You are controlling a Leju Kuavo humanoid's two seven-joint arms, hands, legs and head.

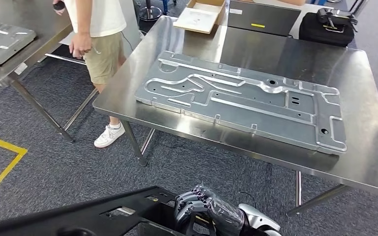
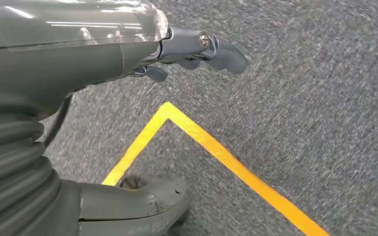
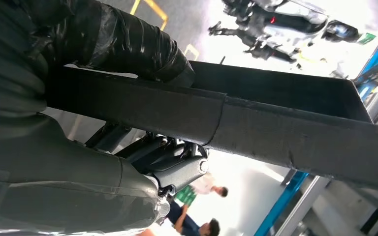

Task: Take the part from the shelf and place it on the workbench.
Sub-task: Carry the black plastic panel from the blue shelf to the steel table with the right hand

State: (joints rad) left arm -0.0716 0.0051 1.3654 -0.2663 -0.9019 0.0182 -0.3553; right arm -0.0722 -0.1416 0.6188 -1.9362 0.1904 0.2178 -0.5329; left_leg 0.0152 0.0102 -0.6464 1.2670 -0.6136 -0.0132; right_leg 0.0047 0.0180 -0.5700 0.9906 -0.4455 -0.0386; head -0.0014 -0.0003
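Observation:
A long black part [image 1: 78, 216] crosses the bottom of the head view, and my right hand [image 1: 209, 209] grips its right end with fingers wrapped over the top edge. In the right wrist view the same black part [image 3: 275, 123] runs across the picture as a dark bar, with my right hand [image 3: 128, 49] closed around it. The steel workbench [image 1: 256, 46] stands ahead of me, with a large stamped grey metal panel [image 1: 241, 98] lying flat on it. My left hand [image 2: 177, 59] hangs over grey carpet, fingers apart and holding nothing.
A person [image 1: 96, 29] in a white shirt and khaki shorts stands at the workbench's left corner. A second table [image 1: 10, 69] with another metal panel is at far left. A cardboard box [image 1: 202, 14] and black bag [image 1: 327, 24] sit at the workbench's far side. Yellow floor tape [image 1: 2, 164] lies left.

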